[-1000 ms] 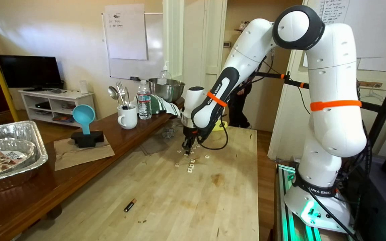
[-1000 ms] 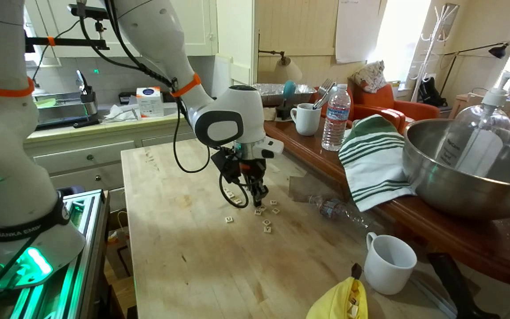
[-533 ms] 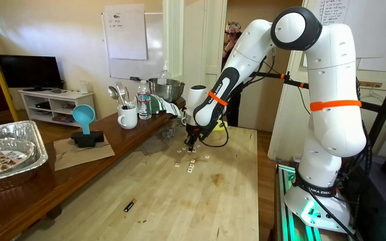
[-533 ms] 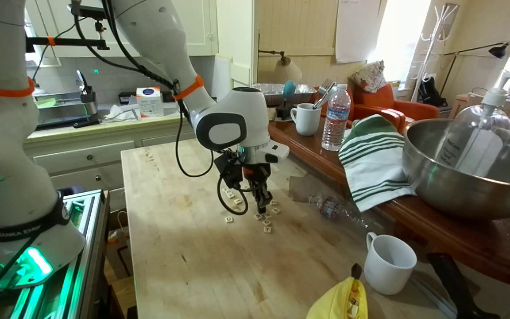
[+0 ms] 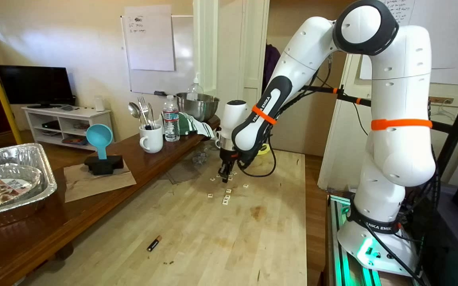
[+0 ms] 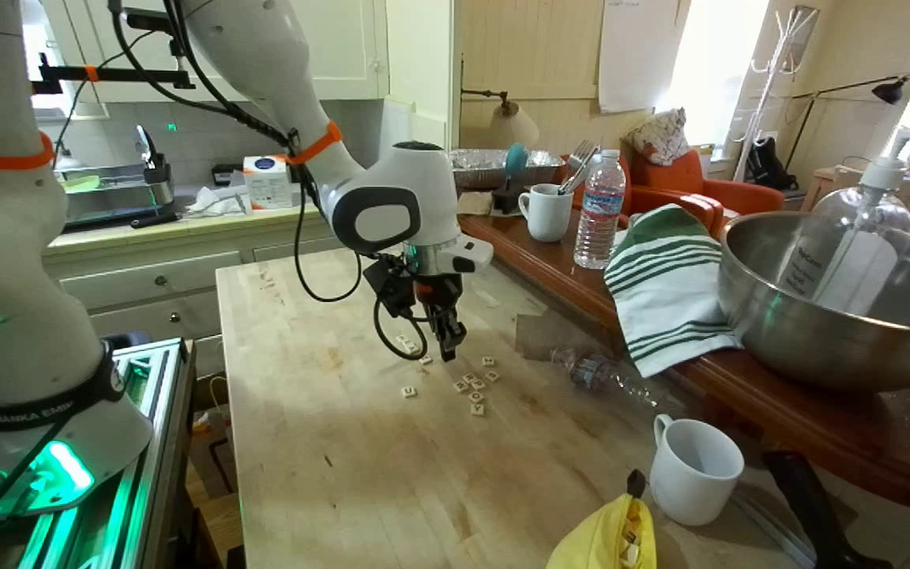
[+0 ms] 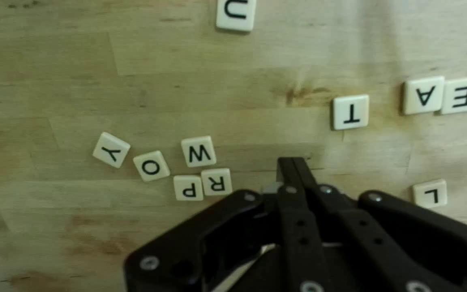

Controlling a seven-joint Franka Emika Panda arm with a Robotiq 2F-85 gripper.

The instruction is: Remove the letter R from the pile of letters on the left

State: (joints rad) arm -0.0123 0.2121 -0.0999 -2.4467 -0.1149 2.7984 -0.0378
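The pile of letters is a loose cluster of small pale tiles on the wooden table, at the left of the wrist view. It holds Y [image 7: 111, 149], O [image 7: 151, 166], W [image 7: 198, 151], P [image 7: 188, 187] and R [image 7: 216, 181]. R touches or nearly touches P, with W just above them. The cluster also shows in an exterior view [image 6: 476, 397]. My gripper [image 7: 292, 160] is shut with its fingertips together and nothing between them. It hovers above the table to the right of R in the wrist view; it also shows in both exterior views [image 5: 225, 179] [image 6: 449, 356].
Other tiles lie around: U [image 7: 236, 14], T [image 7: 350, 112], L [image 7: 430, 194] and a row with A [image 7: 423, 95] and E [image 7: 461, 95]. A yellow pouch [image 6: 597, 541], a white mug [image 6: 696, 470], a crumpled plastic bottle [image 6: 593, 370] and a battery [image 5: 154, 243] are on the table.
The gripper was low among the tiles, shifted a little along the cluster, then back. A tile or two in the cluster shifted slightly. The person in the background moved.
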